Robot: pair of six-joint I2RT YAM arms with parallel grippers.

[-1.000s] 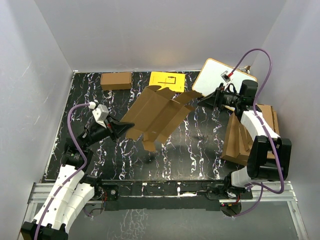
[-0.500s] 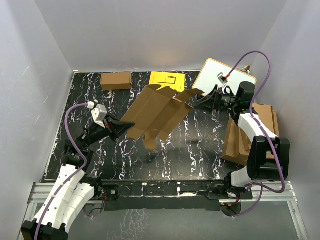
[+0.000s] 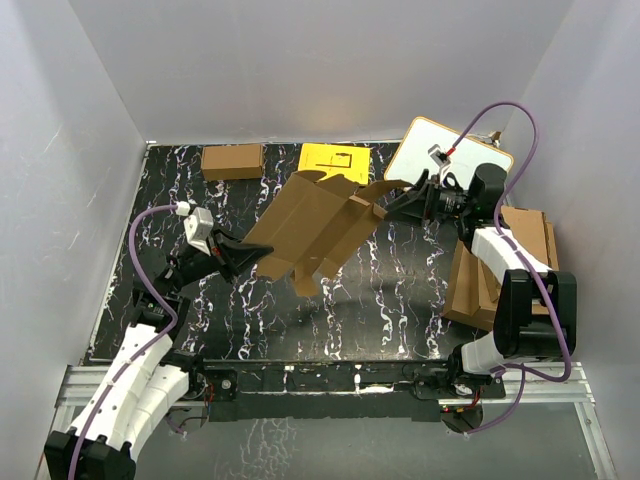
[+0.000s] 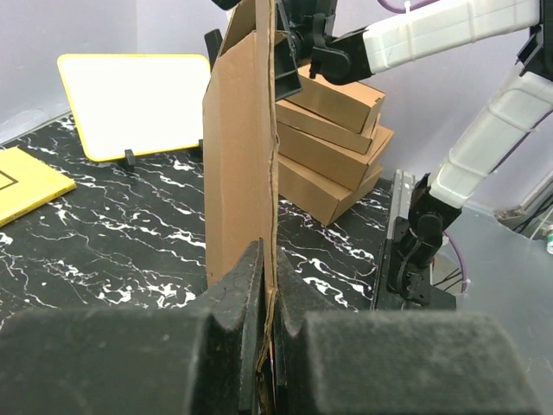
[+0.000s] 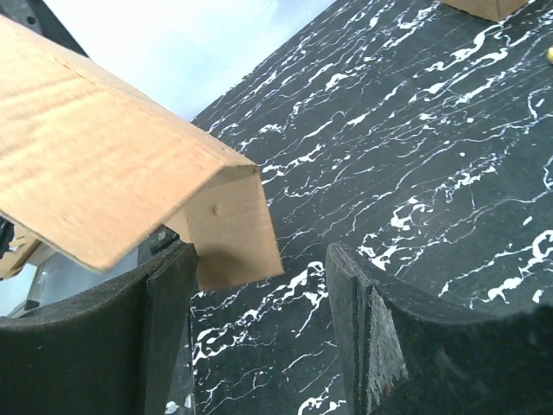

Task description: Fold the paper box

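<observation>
The paper box [image 3: 315,225], a flat brown cardboard blank with several flaps, hangs tilted above the black marbled table [image 3: 400,300]. My left gripper [image 3: 250,256] is shut on its lower left edge. In the left wrist view the cardboard [image 4: 240,156] stands edge-on, pinched at the gripper [image 4: 269,264]. My right gripper [image 3: 396,206] is open at the box's right flap. In the right wrist view that flap [image 5: 112,173] lies against the left finger [image 5: 168,328], and the right finger [image 5: 371,337] stands apart from it.
A small brown carton [image 3: 232,161], a yellow sheet [image 3: 335,162] and a tilted white board [image 3: 450,160] stand along the back. A pile of brown cardboard [image 3: 500,265] lies at the right edge, next to the right arm. Grey walls enclose the table.
My right gripper has moved left onto the box's right flap and its jaws have widened slightly. The box has stayed in about the same place with the left gripper still shut on it.
</observation>
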